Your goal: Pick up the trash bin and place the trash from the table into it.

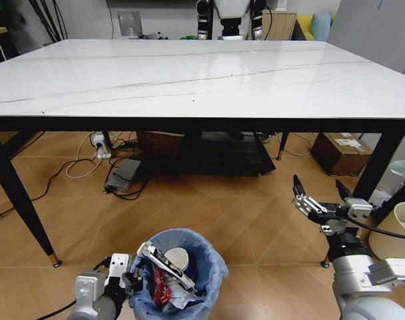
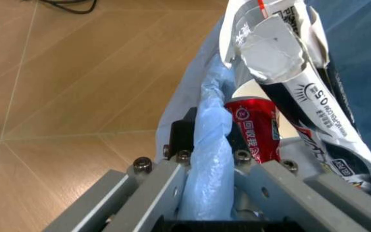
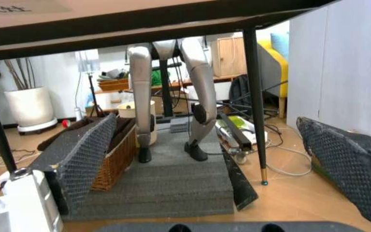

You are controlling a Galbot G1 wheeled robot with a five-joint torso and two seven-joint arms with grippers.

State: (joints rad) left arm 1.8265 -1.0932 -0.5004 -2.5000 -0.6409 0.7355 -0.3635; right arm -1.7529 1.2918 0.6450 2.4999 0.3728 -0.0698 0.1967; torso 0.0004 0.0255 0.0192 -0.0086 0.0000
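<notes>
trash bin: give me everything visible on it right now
The trash bin is a small round bin lined with a crinkly translucent light-blue bag that overhangs its rim. It sits low, upright, above the wood-look floor in front of the table. The left gripper is shut on its rim, bag film bunched between the fingers. Inside: a black-white stick wrapper, a crushed red can, a paper cup. Whether its base touches the floor can't be told.

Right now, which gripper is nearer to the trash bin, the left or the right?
Left. The left gripper is shut on the trash bin's bag-lined rim. The right gripper hangs open, apart from the bin, near the table leg.
</notes>
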